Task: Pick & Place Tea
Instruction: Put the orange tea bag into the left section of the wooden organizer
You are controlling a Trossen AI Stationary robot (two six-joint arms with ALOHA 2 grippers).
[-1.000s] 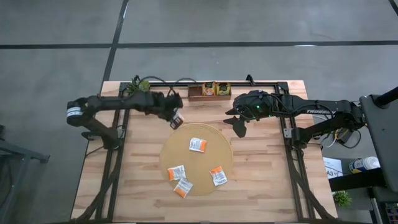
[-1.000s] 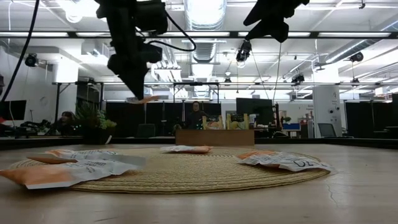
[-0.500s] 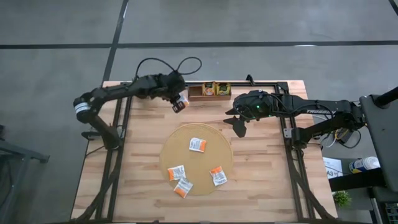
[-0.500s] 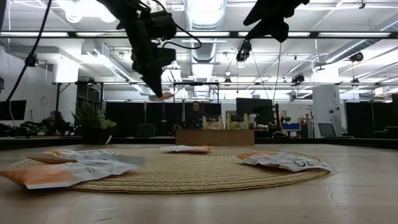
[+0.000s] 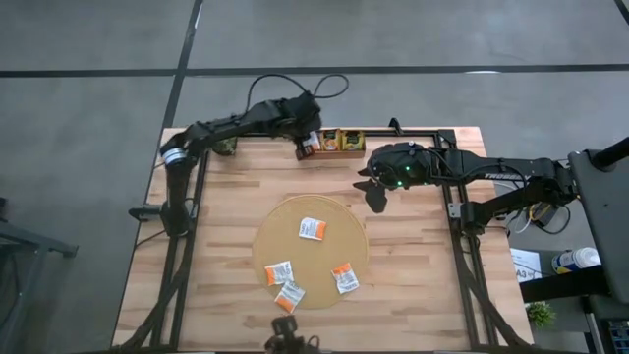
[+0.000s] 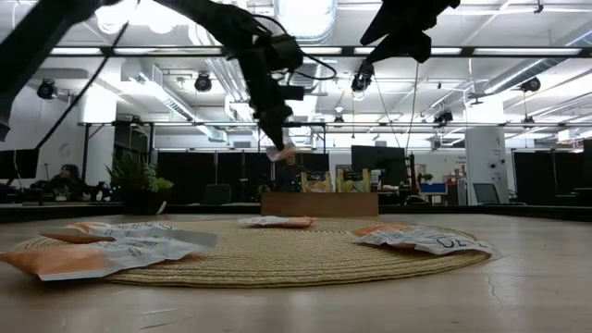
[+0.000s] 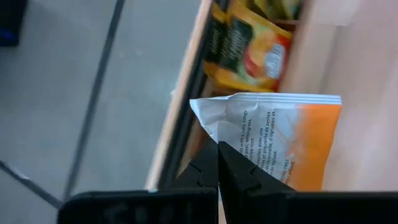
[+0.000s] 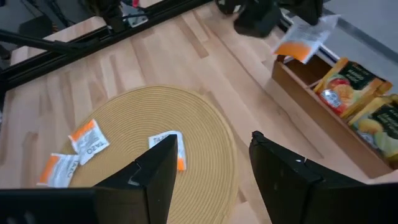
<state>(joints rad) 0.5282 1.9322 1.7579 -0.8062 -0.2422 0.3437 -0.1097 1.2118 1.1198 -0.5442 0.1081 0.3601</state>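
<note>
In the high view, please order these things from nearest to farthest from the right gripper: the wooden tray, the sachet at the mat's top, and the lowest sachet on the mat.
From the right gripper:
1. Wooden tray, at the table's far edge.
2. Sachet at the mat's top, on the round mat.
3. Lowest sachet, at the mat's near rim.

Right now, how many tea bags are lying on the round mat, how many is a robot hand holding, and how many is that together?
White-and-orange tea sachets lying on the round woven mat: 4
White-and-orange tea sachet held by the left hand: 1
Total: 5
</note>
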